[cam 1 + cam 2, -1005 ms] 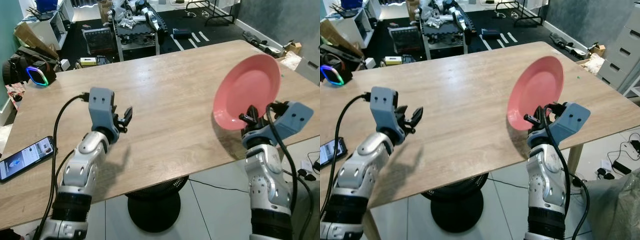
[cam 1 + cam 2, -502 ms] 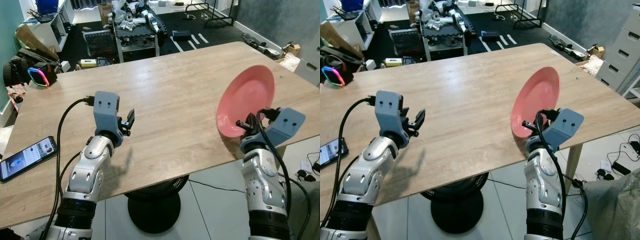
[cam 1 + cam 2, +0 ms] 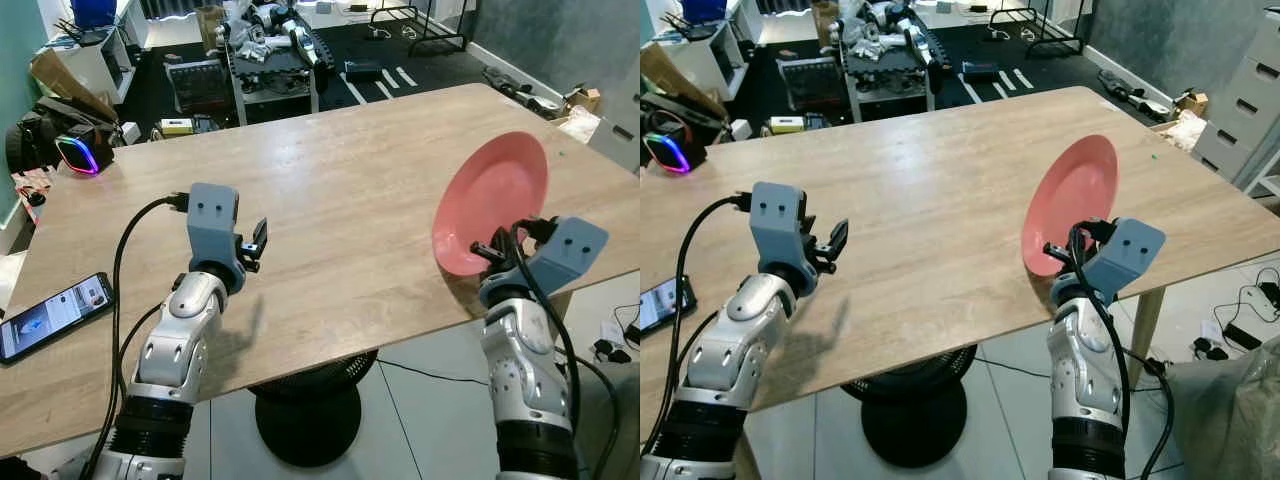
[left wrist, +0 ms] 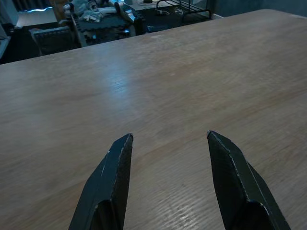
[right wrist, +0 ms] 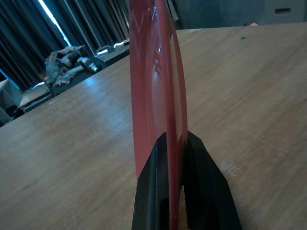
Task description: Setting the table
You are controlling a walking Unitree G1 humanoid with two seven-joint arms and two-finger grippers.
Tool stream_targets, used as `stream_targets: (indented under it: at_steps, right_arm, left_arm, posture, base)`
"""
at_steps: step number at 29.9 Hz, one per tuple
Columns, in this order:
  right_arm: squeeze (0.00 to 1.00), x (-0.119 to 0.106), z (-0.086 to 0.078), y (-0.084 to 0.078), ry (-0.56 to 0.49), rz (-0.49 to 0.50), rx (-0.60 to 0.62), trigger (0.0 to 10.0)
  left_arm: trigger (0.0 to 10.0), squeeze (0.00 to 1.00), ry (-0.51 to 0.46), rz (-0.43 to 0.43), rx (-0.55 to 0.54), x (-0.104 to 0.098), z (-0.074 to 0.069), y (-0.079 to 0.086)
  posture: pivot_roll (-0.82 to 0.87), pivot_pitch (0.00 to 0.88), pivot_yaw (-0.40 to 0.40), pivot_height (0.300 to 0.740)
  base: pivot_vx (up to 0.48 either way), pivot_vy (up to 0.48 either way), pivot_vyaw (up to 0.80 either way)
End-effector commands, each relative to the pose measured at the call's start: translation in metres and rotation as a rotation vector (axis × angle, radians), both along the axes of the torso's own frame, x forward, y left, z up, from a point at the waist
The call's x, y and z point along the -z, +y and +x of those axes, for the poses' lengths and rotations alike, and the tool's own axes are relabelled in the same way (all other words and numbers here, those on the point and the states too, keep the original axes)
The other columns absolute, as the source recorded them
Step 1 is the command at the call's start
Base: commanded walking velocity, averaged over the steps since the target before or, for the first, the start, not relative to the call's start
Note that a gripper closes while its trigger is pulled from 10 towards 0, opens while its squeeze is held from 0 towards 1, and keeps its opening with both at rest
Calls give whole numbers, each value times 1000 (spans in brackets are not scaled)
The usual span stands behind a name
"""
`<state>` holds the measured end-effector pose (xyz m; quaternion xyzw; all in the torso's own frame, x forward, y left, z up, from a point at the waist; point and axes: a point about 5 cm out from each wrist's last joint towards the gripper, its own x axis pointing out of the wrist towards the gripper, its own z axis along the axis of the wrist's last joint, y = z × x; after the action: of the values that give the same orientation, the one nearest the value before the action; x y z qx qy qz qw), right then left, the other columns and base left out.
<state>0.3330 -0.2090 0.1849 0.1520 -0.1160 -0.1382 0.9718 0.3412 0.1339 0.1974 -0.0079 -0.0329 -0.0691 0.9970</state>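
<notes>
A pink plate (image 3: 492,200) stands tilted on edge over the right front part of the wooden table (image 3: 340,170). My right gripper (image 3: 493,250) is shut on the plate's lower rim; in the right wrist view both black fingers (image 5: 152,191) pinch the rim of the plate (image 5: 158,96) edge-on. My left gripper (image 3: 255,245) hovers open just above the left front part of the table, and the left wrist view has its two fingers (image 4: 110,187) spread over bare wood with nothing between them.
A phone (image 3: 50,315) lies at the table's left front edge. A speaker with glowing lights (image 3: 75,152) sits on the table's far left corner. Carts and clutter (image 3: 265,45) stand on the dark floor past the far edge. A black round base (image 3: 305,415) shows under the table.
The right gripper has lowered the plate and turned it more edge-on. The left gripper has shifted slightly right and forward. Little has moved in the last half second.
</notes>
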Motion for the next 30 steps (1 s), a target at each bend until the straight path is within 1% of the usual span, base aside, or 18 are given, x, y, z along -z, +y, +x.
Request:
stream_targets:
  at_steps: [1,30]
  right_arm:
    - [0,2,0,-3,3,12,13,10000]
    - [0,2,1,-4,7,12,24,10000]
  left_arm:
    - [10000,0,13,5,-4,4,1,0]
    - [10000,0,18,27,34,5,2,-2]
  posture:
    - [-86,47,106,740]
    - [-85,53,114,740]
  base:
    - [0,0,-800]
    - [0,0,-800]
